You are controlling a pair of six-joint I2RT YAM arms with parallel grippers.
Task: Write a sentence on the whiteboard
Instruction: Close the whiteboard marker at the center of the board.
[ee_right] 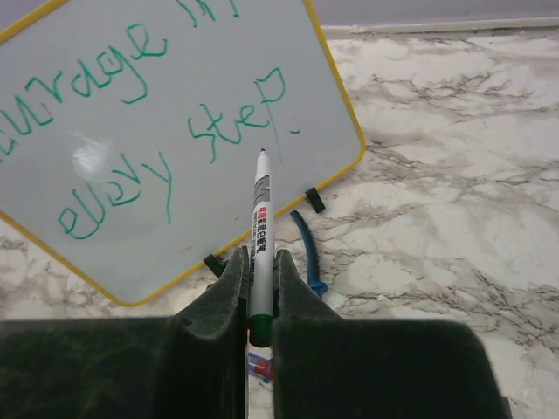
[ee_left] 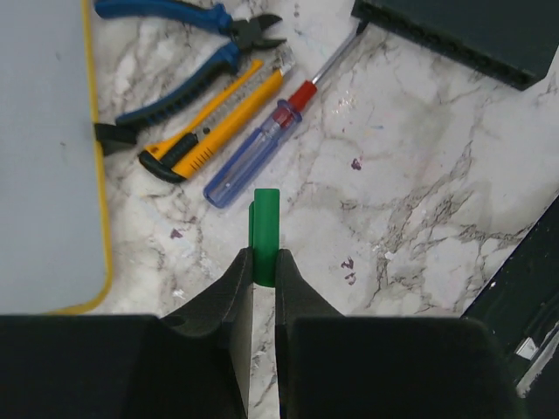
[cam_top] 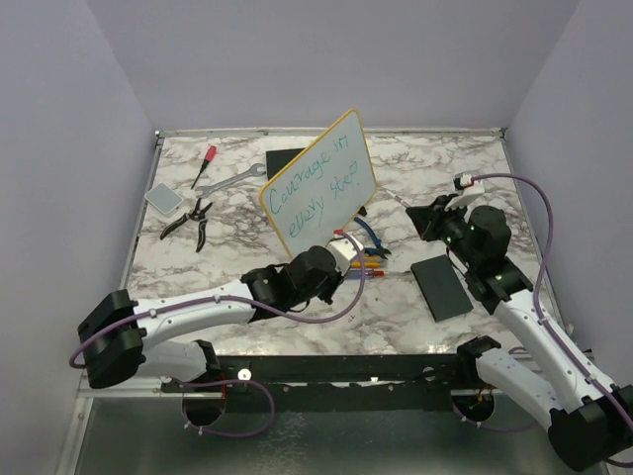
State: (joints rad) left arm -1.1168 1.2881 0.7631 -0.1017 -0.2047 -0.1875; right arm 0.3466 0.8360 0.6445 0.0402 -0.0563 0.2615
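Beside the whiteboard [ee_left: 44, 148]: pliers [ee_left: 229, 31], knife [ee_left: 218, 118], screwdriver [ee_left: 278, 120].

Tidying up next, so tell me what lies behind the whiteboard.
A flat black pad lies behind the whiteboard, its right part covered by the board. Anything else back there is hidden.

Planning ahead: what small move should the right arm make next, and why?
Probably ease the white marker back from the yellow-rimmed whiteboard: the teal sentence ends in a full stop, and the left fingers hold a green cap.
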